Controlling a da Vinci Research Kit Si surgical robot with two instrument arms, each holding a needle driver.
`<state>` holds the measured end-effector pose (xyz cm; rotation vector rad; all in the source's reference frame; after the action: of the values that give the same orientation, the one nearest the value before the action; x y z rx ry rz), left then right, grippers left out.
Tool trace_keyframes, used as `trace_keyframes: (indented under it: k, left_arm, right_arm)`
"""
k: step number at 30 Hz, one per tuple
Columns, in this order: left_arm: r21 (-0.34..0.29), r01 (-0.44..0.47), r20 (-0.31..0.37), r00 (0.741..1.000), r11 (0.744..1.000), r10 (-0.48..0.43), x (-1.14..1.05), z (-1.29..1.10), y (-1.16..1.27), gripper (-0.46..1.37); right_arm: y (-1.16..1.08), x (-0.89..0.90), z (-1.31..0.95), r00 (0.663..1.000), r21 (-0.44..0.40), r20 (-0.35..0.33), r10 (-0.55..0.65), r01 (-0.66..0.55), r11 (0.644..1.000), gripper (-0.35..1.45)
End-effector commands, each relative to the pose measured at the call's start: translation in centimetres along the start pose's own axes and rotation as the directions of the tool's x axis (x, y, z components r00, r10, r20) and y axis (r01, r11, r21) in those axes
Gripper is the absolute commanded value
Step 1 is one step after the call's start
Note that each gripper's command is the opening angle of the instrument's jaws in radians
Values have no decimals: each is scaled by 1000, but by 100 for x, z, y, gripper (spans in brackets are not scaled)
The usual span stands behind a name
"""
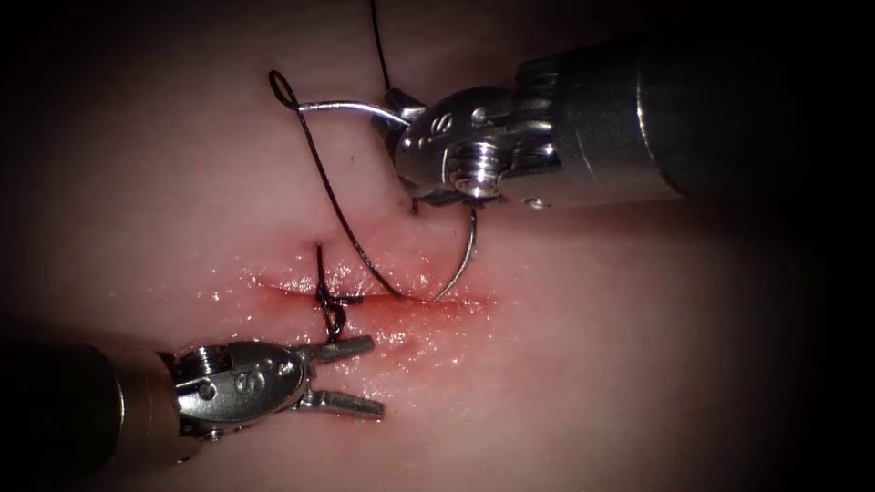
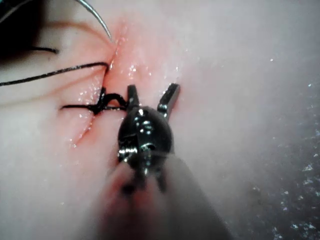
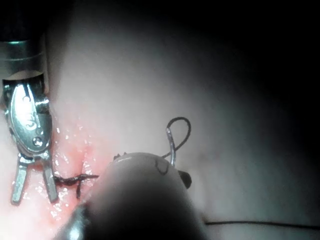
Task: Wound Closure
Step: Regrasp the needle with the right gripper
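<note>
The needle's [image 1: 456, 264] tip is hidden in the cut [image 1: 383, 299].

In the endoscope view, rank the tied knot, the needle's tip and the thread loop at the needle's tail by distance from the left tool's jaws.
1. Tied knot, just above the left tool.
2. Needle's tip, in the cut, rightward.
3. Thread loop, far above.

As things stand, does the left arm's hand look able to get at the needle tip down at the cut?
Probably yes. The left hand is open and empty just below the cut, with bare tissue between it and the needle, whose tip meets the cut. The right hand grips the needle near its thread end.
</note>
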<state>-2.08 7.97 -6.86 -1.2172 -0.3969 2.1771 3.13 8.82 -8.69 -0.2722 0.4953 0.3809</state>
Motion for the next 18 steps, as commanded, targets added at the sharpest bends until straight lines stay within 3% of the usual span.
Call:
trace_keyframes:
  k: [1,5,11,15,18]
  left_arm:
    - [2,0,0,1000,1000,0,0,0,0,48]
    - [2,0,0,1000,1000,0,1,1,0,48]
    - [0,4,-1,1000,1000,-4,5,-1,1,47]
    - [-1,5,-12,1000,1000,-5,11,0,4,47]
    - [-2,3,-17,1000,1000,-3,15,0,5,47]
  right_arm:
    - [0,0,-2,1000,7,-28,1,-1,1000,-35]
    - [5,4,-9,992,58,-126,24,-17,998,-35]
    - [20,-10,-16,964,154,-257,66,-26,988,-35]
    - [35,-32,-23,940,237,-322,114,-36,971,-35]
    - [44,-51,-28,907,342,-372,194,-61,938,-35]
